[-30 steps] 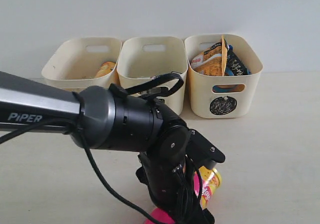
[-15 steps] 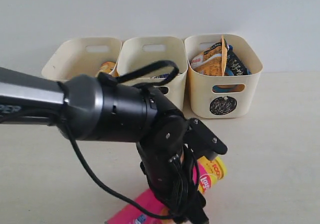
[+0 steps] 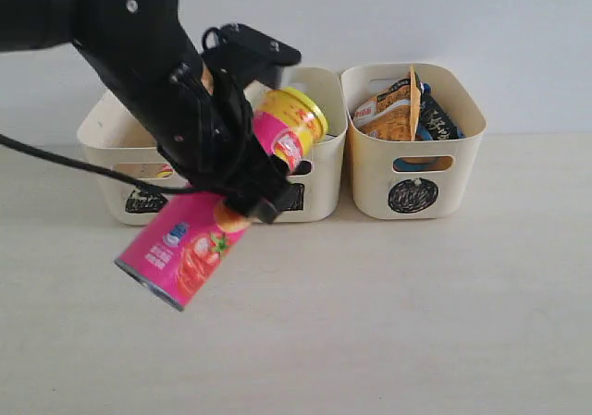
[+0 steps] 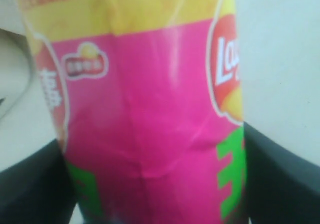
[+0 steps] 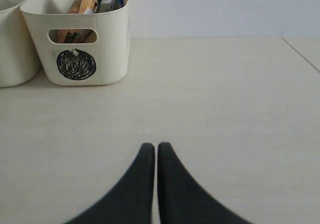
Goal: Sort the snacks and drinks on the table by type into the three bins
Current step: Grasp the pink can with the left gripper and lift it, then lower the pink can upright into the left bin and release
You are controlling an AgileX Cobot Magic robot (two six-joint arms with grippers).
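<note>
Your left claw (image 3: 242, 182) grasping pink tube (image 3: 185, 247); tube hanging tilted above table (image 3: 444, 323), in front of bins (image 3: 322, 173). Your right claw (image 5: 156, 151) sitting clenched, empty.

pink tube (image 3: 176, 253): middle hidden by the left gripper (image 3: 245, 193) in the exterior view; in the left wrist view both ends are cut off and the print is blurred.
left arm (image 3: 129, 36): cut by the top and left edges.
left-end bin (image 3: 104, 130): front mostly behind the arm, mark's shape untellable.
middle bin (image 3: 314, 90): mark largely covered by tube and gripper; contents hidden.
blue-black bag (image 3: 437, 119): mostly behind the orange-brown bag (image 3: 393, 110) and the right-end bin (image 3: 462, 170) wall.
right gripper (image 5: 156, 148): blurred, base cut by the bottom edge.
</note>
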